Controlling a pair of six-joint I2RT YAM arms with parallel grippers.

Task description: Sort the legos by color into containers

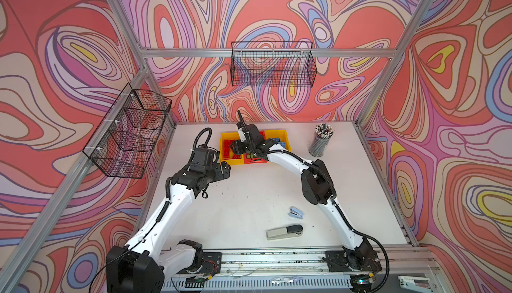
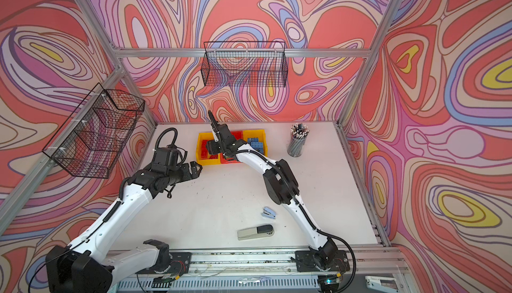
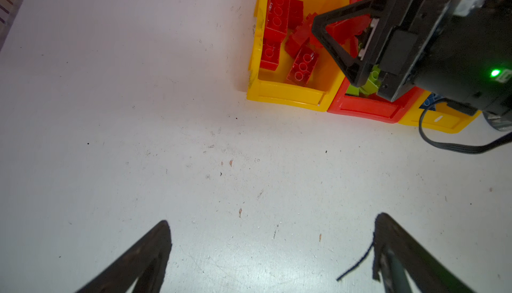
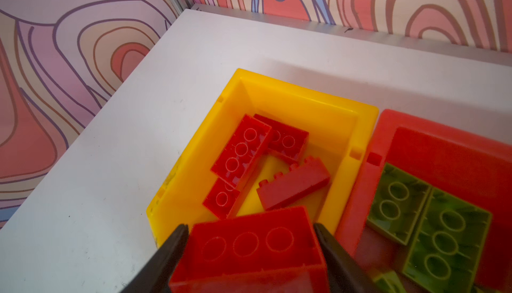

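Observation:
Three joined containers stand at the back of the table: a yellow bin (image 1: 225,139) (image 4: 291,86), a red bin (image 4: 443,150) (image 3: 368,108) and a second yellow bin (image 1: 285,139). Several red legos (image 4: 241,150) lie in the left yellow bin, lime green legos (image 4: 432,222) in the red bin, blue legos (image 2: 255,143) in the right yellow bin. My right gripper (image 4: 250,226) (image 1: 235,146) is shut on a red lego (image 4: 249,250), held just over the left yellow bin's near end. My left gripper (image 3: 274,218) (image 1: 225,171) hangs open and empty above bare table in front of that bin.
A mesh pencil cup (image 1: 321,142) stands at the back right. A small light-blue stapler (image 1: 296,212) and a longer grey-and-black stapler (image 1: 284,232) lie near the front. Black wire baskets hang on the back wall (image 1: 273,64) and the left wall (image 1: 130,130).

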